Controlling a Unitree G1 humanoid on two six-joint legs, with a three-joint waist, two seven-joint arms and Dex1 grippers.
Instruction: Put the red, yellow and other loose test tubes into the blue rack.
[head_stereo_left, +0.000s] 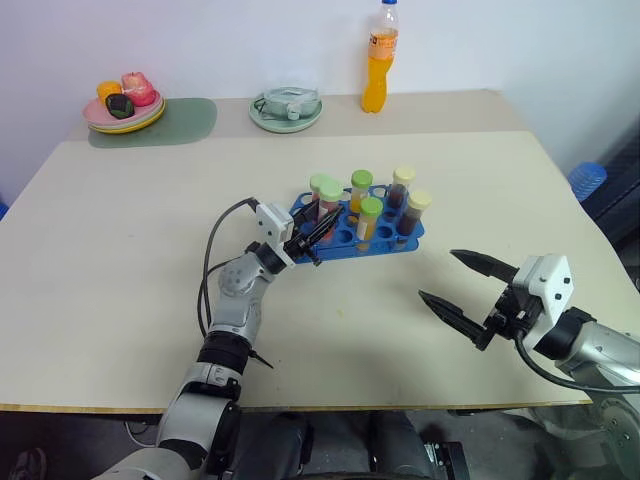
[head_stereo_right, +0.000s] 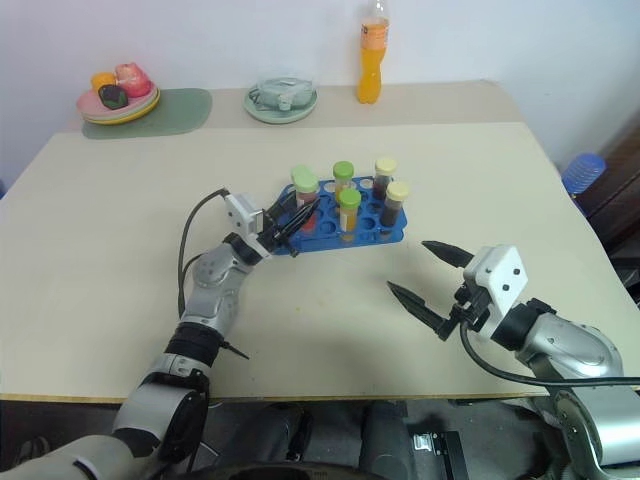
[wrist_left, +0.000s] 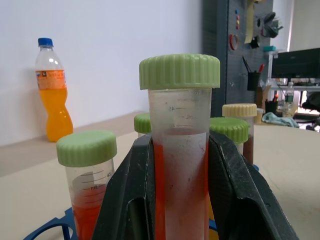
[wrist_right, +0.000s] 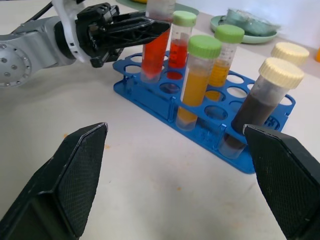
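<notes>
Red-filled clear plastic test tube with a pale green ribbed cap (wrist_left: 179, 145) stands upright at the near left corner of the bright blue plastic rack with rows of round holes (head_stereo_left: 388, 240), its foot at or in a hole there (the right wrist view suggests it is entered, though how deep I cannot tell); the left gripper (head_stereo_left: 312, 236) has its black fingers (wrist_left: 131, 200) clamped on the tube's body below the cap; the right gripper (head_stereo_left: 462, 283) hangs well apart over bare worktop to the near right, its fingers spread wide and holding nothing. Five more capped tubes stand in the rack: another red one with a pale green cap just beside the held one, two yellow with green caps, two dark brown with cream caps.

To seat the tube well, I judge it should be kept vertical and pressed straight down until it bottoms in the hole; only then should the fingers part, drawing back toward the near left so they do not knock the neighbouring red tube.

Pale beige worktop (head_stereo_left: 150, 250); along its far edge a plate of fruit on a green mat, a pale green round dish and a tall orange drink bottle (head_stereo_left: 378, 62); plain white wall behind.
</notes>
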